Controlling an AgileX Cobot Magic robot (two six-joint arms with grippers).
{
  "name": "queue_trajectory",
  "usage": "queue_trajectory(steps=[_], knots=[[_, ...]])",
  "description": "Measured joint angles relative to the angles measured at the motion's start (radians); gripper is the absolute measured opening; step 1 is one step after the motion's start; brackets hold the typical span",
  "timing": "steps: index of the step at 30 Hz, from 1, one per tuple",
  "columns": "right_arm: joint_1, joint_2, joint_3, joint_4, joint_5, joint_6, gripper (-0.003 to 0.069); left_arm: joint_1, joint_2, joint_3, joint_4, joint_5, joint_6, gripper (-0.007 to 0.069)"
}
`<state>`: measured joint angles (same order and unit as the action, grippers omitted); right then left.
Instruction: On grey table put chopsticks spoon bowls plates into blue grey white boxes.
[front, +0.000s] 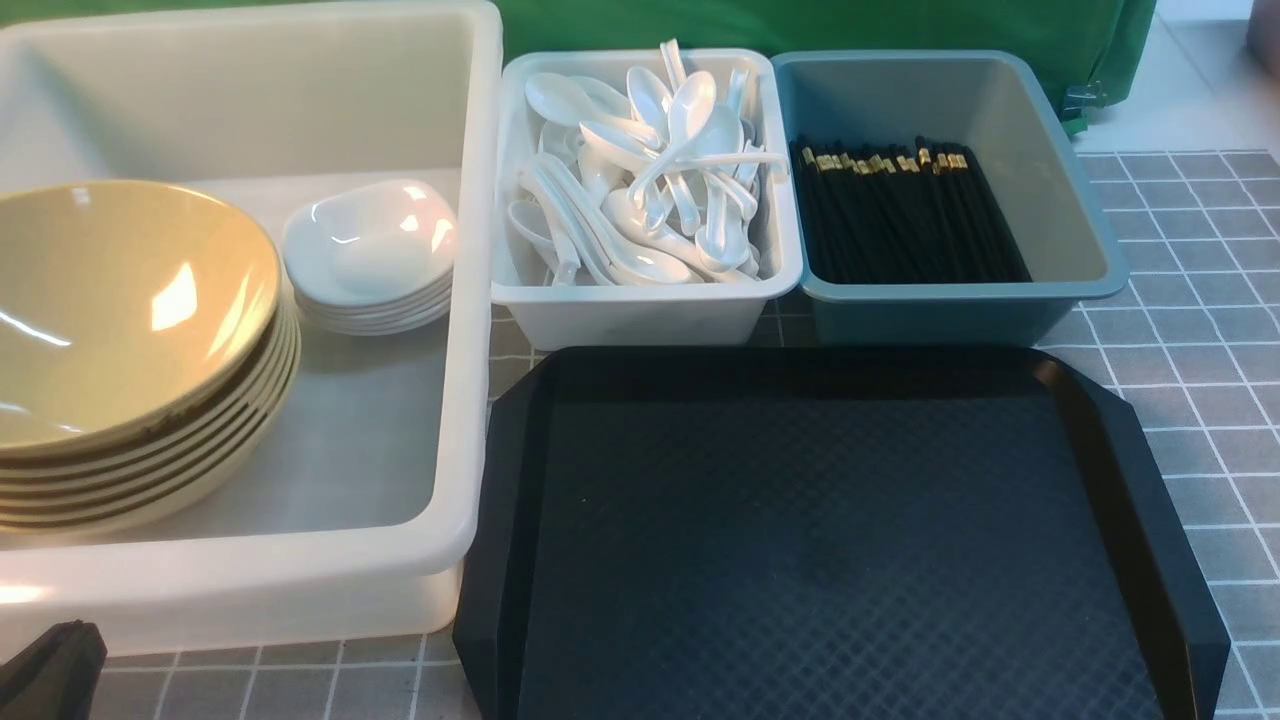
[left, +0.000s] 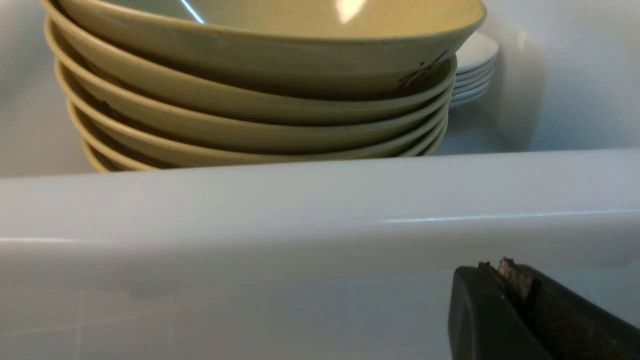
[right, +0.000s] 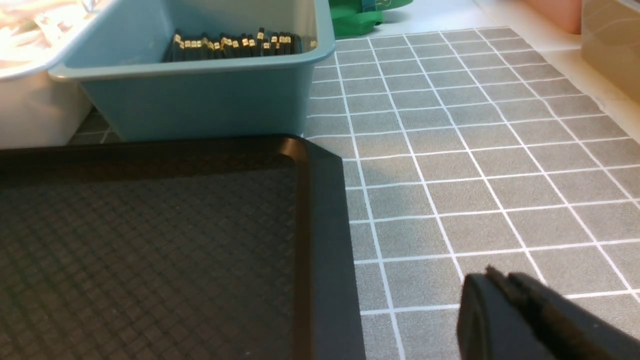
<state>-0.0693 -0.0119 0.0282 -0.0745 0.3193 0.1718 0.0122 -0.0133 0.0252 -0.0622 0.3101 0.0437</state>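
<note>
The left gripper (left: 505, 272) hangs low outside the near wall of the large white tub (left: 320, 210), its jaws pressed together with nothing between them; only a worn scrap of padding shows at the tip. Just beyond that wall, inside the tub, stands the stack of olive-yellow bowls (left: 260, 100), and past the bowls, farther from this gripper, a small stack of white plates (left: 475, 65) rests on the tub floor. The right gripper (right: 500, 282) hovers over bare grey table (right: 475, 150), jaws together or all but together and empty. Closest to it, to its side, lies the rim of the black tray (right: 325, 240). Ahead of the gripper, beyond the tray's far corner, sits the teal-blue box (right: 200, 100) with the black, gold-banded chopsticks (right: 235, 45) lying bundled inside. Farther off on the same side, touching or nearly touching the blue box, is the pale grey-white box (front: 640, 300), which in the front view holds a heap of white spoons (front: 650, 180).
</note>
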Motion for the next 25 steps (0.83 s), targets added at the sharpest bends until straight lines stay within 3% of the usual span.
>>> queue_trajectory(steps=[25], knots=[[0.000,0.000,0.000,0.000,0.000,0.000,0.0094,0.000,0.000,0.000,0.000,0.000,0.000,-0.0010]])
